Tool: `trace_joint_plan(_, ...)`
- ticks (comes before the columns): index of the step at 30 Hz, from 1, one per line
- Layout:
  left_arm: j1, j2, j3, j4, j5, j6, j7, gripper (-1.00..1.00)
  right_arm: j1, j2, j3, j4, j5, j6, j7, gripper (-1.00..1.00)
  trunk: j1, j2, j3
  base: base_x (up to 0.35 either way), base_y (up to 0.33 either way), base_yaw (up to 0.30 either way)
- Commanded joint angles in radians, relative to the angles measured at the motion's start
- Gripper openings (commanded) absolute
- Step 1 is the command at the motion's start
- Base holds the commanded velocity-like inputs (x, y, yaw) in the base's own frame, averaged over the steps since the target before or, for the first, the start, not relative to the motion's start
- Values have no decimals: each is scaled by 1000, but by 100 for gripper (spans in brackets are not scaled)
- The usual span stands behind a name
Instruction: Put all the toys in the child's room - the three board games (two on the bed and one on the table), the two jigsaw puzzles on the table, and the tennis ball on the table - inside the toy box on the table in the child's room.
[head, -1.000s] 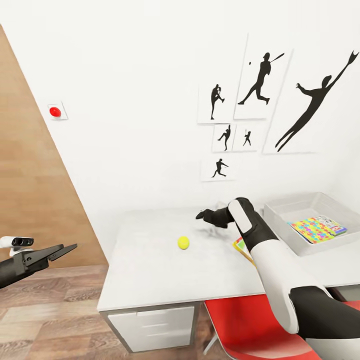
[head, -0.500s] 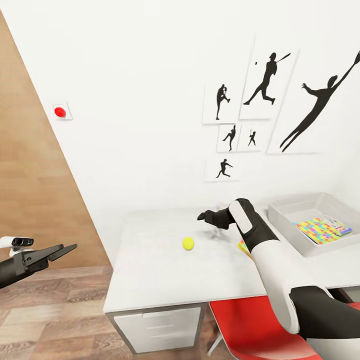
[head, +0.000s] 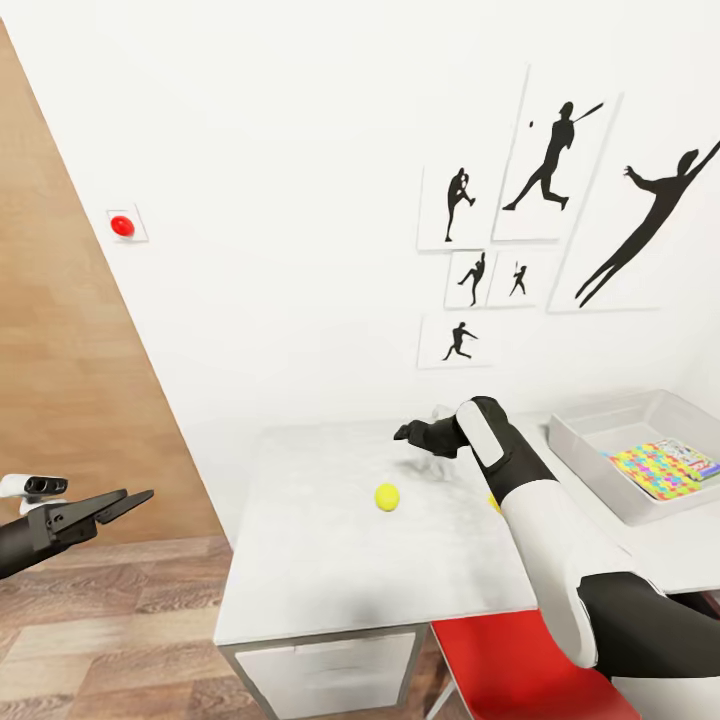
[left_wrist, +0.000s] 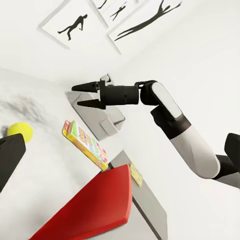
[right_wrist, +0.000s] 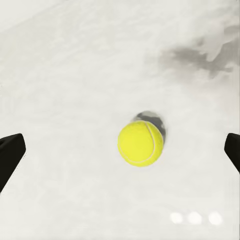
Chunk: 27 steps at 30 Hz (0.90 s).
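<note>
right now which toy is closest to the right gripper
The tennis ball, alone on the table just ahead of the right gripper; the other toys lie farther away.

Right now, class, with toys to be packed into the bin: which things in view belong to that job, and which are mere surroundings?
Job:
- tennis ball, on the table
- toy box, puzzle board inside
- board game
- right pincer, open above the table

Surroundings:
- silhouette prints
- red wall button
- red chair

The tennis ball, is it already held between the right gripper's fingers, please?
No, the tennis ball rests on the table, with the fingers spread wide apart.
</note>
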Motion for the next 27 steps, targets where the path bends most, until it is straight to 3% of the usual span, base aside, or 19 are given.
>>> trace_joint_plan(1, -1, 0, 0, 0, -1, 11, -4, 100, -1, 0, 2, -1, -11, 2, -11, 100, 1, -2, -3, 37, 30, 0)
trace_joint_plan(27, -1, 0, 0, 0, -2, 11, -4, 100, -1, -3, 2, 9, -6, -1, -13, 100, 1, -2, -43, 4, 3, 0)
